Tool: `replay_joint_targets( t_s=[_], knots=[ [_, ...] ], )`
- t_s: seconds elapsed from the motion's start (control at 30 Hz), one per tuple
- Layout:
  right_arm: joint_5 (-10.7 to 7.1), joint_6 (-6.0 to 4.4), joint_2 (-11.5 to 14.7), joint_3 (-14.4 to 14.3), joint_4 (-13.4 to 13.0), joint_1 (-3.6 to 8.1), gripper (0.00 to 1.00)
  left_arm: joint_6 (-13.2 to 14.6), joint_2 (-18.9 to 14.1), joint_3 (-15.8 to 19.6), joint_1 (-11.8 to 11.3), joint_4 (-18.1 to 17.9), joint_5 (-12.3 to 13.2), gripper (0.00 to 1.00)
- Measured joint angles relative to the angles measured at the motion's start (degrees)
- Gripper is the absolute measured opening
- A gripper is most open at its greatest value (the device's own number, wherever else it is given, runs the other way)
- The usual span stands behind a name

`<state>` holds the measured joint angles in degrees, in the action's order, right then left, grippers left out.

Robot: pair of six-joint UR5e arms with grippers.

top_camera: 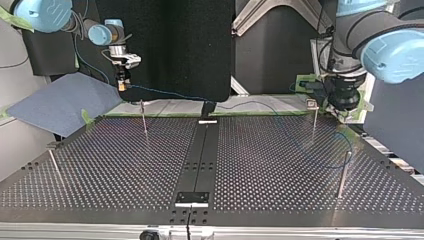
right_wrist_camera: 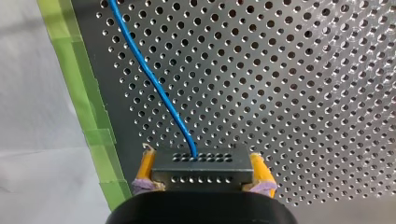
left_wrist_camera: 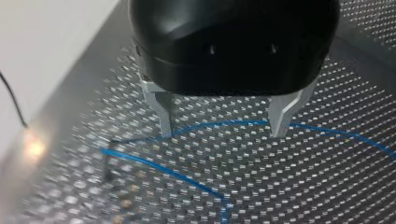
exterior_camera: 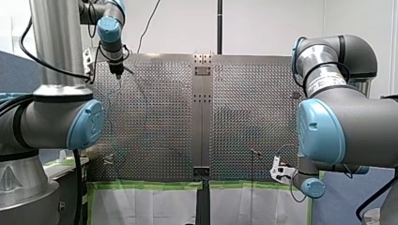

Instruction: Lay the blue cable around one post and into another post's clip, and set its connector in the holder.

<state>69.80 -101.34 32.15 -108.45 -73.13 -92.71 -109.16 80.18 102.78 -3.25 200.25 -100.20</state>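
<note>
Right wrist view: the right tool (right_wrist_camera: pixel 201 158) is clamped on the connector (right_wrist_camera: pixel 201 175) to carry it; the blue cable (right_wrist_camera: pixel 159 91) trails toward eleven o'clock. The left tool (left_wrist_camera: pixel 223 131) hangs with fingers apart over the cable, probably to guide it.

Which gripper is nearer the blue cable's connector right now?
Right. My right gripper is clamped on the connector, yellow pads on both sides. My left gripper hangs open over the blue cable, across the table.
</note>
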Motion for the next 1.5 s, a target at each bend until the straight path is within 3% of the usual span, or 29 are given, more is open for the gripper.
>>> replay_joint_targets(
  t_s=[0.17, 0.43, 0.63, 0.83, 1.03, 1.5],
  knots=[
    [0.0, 0.06, -0.01, 0.02, 0.0, 0.01, 0.0, -2.64, 1.39, 2.59, -0.93, -2.67, 2.64, 1.0],
    [0.0, 0.15, 0.0, 0.03, 0.15, -0.04, 0.0, -6.79, -1.63, 3.88, -2.62, -6.81, 6.75, 1.0],
    [0.0, 0.16, 0.01, 0.03, 0.18, -0.21, 0.0, -9.46, -3.32, 4.26, -2.73, -9.47, 7.58, 1.0],
    [0.01, 0.17, 0.01, 0.03, 0.23, -0.39, 0.0, -12.53, -2.87, 4.48, -2.81, -12.54, 7.77, 1.0],
    [0.08, 0.26, 0.01, 0.03, 0.47, -0.49, 0.0, -16.0, -0.18, 4.56, -2.99, -16.0, 6.54, 1.0],
    [0.17, 0.42, 0.01, 0.04, 0.54, -0.5, 0.0, -22.76, 1.3, 4.58, -3.38, -22.79, 0.59, 1.0]
  ],
)
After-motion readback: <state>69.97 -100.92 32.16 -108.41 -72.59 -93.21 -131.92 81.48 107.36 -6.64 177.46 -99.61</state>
